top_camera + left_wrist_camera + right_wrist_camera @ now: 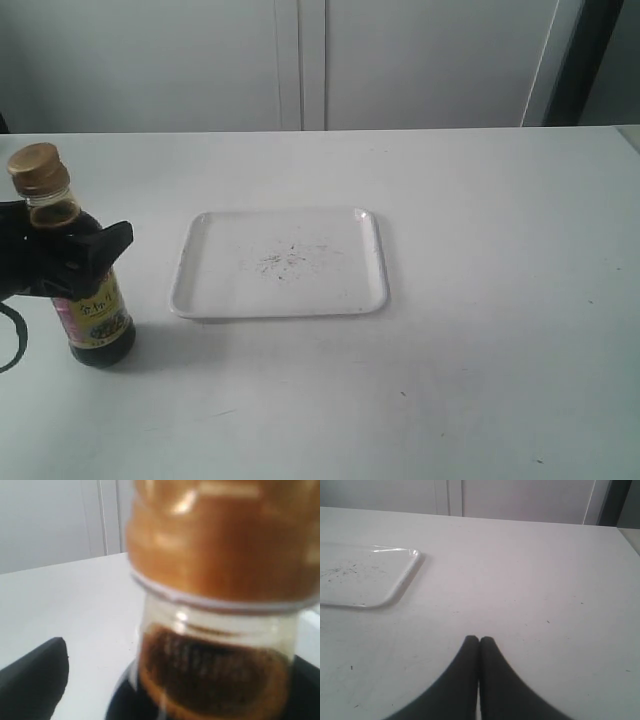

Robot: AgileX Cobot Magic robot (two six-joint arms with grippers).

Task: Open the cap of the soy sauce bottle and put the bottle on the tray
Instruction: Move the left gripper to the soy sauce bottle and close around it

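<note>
I see the soy sauce bottle (88, 300) standing upright on the white counter (480, 330), at about 9 o'clock from the tray (375, 270), apart from it. Clear glass, dark liquid, red-yellow-purple label. The gold-brown cap (38, 168) sits down on the neck, not flipped. My left tool (70, 260) is open around the bottle's shoulder. My right tool (479, 641) has its fingers pressed together, holding nothing, over bare counter. The tray has dark scuffs at its centre.
</note>
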